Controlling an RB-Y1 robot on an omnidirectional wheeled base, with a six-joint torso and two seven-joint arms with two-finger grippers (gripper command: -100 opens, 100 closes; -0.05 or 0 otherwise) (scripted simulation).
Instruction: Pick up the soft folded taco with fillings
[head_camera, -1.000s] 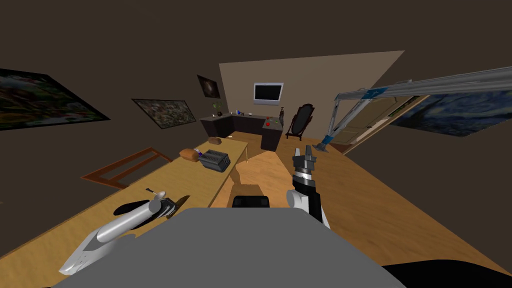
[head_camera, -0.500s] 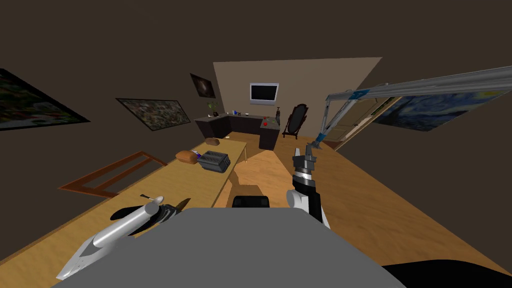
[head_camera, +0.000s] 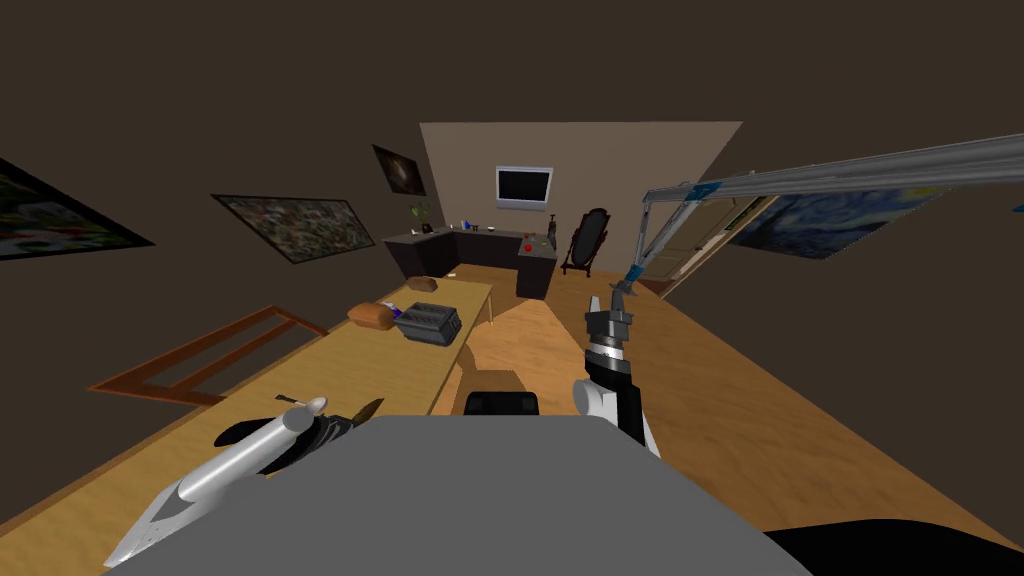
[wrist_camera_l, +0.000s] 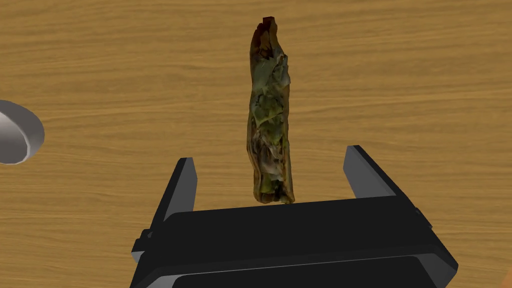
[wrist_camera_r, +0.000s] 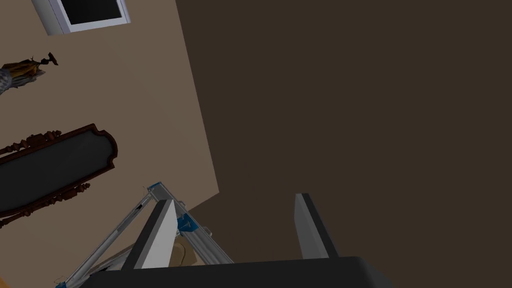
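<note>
Just one taco (wrist_camera_l: 269, 125) between two parted fingers (wrist_camera_l: 184, 182), left hand (wrist_camera_l: 271, 161).

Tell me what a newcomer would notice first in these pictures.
First, the greenish-brown folded taco on the wooden table, lying between the open fingers of the left gripper, which touch neither side. Next, the right gripper, open too, held up over the floor, and farther along the table a grey toaster beside a loaf of bread.
</note>
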